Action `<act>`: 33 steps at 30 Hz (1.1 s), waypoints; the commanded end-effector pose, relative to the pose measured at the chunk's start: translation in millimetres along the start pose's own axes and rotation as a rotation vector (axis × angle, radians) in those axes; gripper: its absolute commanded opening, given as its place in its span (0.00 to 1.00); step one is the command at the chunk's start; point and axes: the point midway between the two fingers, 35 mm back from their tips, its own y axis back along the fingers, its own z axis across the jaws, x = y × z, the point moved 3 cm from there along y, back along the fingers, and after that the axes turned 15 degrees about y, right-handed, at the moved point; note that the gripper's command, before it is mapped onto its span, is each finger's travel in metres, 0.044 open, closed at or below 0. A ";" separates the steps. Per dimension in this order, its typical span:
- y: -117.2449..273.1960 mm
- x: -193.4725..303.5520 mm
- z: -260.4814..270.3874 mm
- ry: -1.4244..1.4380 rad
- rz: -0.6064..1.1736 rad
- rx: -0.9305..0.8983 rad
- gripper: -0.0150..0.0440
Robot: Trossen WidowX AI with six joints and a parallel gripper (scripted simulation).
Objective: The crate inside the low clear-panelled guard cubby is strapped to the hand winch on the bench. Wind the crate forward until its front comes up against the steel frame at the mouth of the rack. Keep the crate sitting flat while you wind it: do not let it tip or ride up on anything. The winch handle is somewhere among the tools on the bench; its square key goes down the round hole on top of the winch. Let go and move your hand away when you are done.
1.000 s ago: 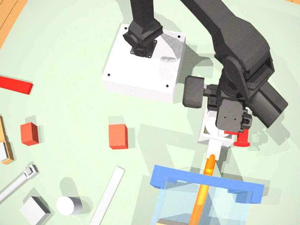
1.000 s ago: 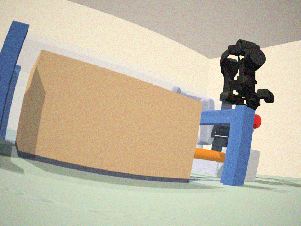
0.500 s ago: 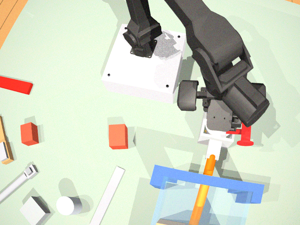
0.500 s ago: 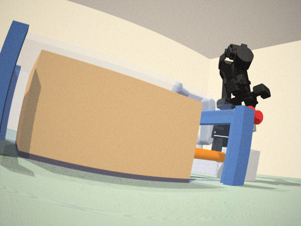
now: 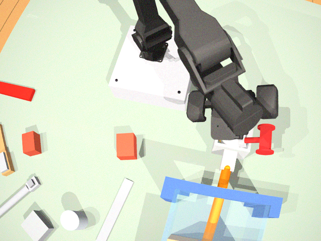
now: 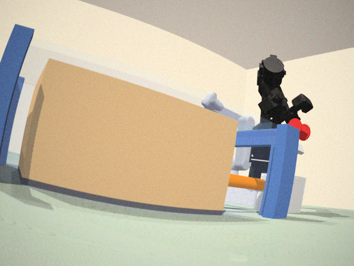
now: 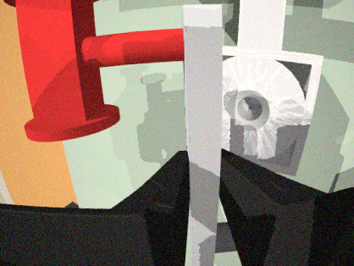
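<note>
My gripper [image 7: 205,156] is shut on the pale bar of the winch handle [image 7: 204,89] [image 5: 265,140] [image 6: 305,132], whose red grip sticks out to one side. The handle's square key is not visible. The white winch [image 5: 230,147] [image 7: 271,78] is below the hand; its round top hole shows right of the bar in the wrist view, with nothing in it. An orange strap [image 5: 217,210] [image 6: 247,182] runs from the winch to the tan crate [image 6: 128,137] [image 5: 181,237]. The crate sits flat, its front a gap behind the blue steel frame [image 5: 220,192] [image 6: 281,171].
Clear panels [image 5: 241,215] stand behind the frame. Left of the winch are an orange-red block [image 5: 125,146], another block [image 5: 30,144], a pale flat bar [image 5: 115,210], a white cylinder [image 5: 69,220], a grey block [image 5: 36,226], a socket-ended tool [image 5: 15,197] and a red bar [image 5: 16,90].
</note>
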 end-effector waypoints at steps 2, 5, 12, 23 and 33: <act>2.9 0.0 -0.1 0.013 -0.033 -0.092 0.25; 2.7 0.4 -1.6 0.013 -0.046 -0.140 0.25; 2.0 1.2 -4.9 0.014 -0.075 -0.245 0.25; -0.2 2.7 -10.3 0.015 -0.125 -0.426 0.25; -2.7 4.1 -14.6 0.016 -0.167 -0.579 0.25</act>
